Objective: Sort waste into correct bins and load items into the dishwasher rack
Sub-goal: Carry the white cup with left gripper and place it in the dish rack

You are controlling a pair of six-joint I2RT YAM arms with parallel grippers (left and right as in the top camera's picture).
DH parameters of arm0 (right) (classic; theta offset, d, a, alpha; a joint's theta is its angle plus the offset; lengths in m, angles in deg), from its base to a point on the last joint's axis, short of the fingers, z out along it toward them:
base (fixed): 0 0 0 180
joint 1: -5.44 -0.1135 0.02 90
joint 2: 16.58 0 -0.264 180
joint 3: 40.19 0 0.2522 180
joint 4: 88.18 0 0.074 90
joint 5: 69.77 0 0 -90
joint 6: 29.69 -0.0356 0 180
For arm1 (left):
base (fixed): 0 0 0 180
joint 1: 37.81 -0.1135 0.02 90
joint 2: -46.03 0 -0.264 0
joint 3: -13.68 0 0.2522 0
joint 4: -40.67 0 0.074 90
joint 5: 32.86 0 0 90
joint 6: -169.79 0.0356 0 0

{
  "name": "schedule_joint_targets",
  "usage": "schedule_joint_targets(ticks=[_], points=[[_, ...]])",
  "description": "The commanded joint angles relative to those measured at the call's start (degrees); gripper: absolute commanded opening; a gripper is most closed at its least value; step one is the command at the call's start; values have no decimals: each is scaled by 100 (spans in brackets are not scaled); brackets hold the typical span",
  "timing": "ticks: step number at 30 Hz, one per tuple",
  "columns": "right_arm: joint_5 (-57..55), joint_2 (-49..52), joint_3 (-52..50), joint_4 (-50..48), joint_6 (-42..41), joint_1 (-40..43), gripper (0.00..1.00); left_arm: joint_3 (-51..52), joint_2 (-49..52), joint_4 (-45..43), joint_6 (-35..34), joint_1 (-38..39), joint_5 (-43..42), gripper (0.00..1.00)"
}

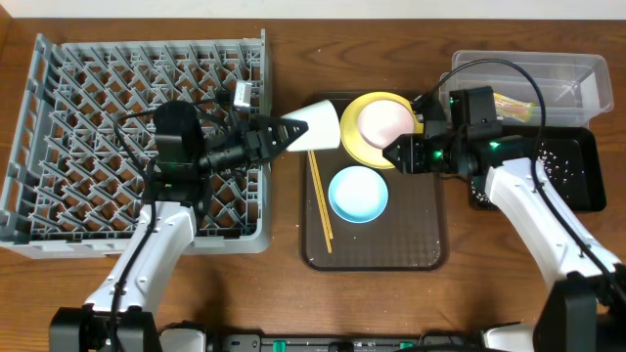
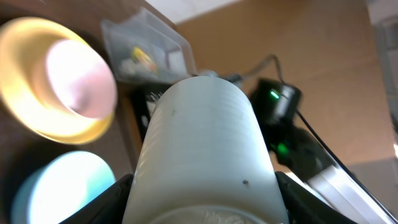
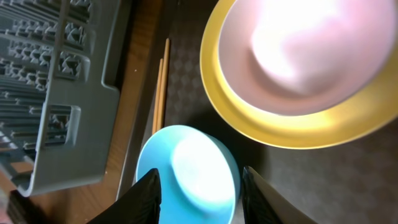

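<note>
My left gripper [image 1: 284, 137] is shut on a white cup [image 1: 315, 129], held on its side in the air between the grey dishwasher rack [image 1: 59, 220] and the brown tray [image 1: 421, 249]. The cup fills the left wrist view [image 2: 205, 137]. On the tray, a pink bowl [image 1: 383, 121] sits inside a yellow bowl [image 1: 354, 140], with a blue bowl [image 1: 358, 193] and wooden chopsticks [image 1: 321, 200] nearby. My right gripper [image 1: 393, 154] is open and empty at the yellow bowl's right rim. In the right wrist view its fingers [image 3: 202, 183] hang above the blue bowl [image 3: 186, 165].
A clear bin [image 1: 572, 73] holding some waste stands at the back right. A black bin [image 1: 577, 166] sits in front of it, partly under my right arm. The rack's near corner [image 3: 56, 81] lies just left of the chopsticks [image 3: 160, 87].
</note>
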Motion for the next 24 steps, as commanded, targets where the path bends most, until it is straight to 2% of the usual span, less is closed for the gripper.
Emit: schedule_joint_targets(ticks=[1,4,8,12,14,18,21,24], points=[[-354,-343,17,118,144,48,40,-138,-46,282,638,-146,603,6],[-568,-461,20,280,164,50,41,-195,-46,957,1241,-264,1152,6],[-909,-551,20,579,214,52,42,-562,-46,2299,2199,-372,2052,6],[-1099,-549,20,835,315,52,42,-1467,-46,4052,3316,-385,2973,6],[-1209,-549,20,874,313,52,42,-1910,-46,4645,3652,-387,3399,6],[-1224,-549,20,874,315,52,41,-2645,-46,5556,4079,-387,4583,6],[-1279,-549,20,876,315,52,41,-2868,-48,6159,4103,-439,5720,6],[-1375,-549,20,896,315,52,41,-2874,-46,6717,4103,-584,6220,6]])
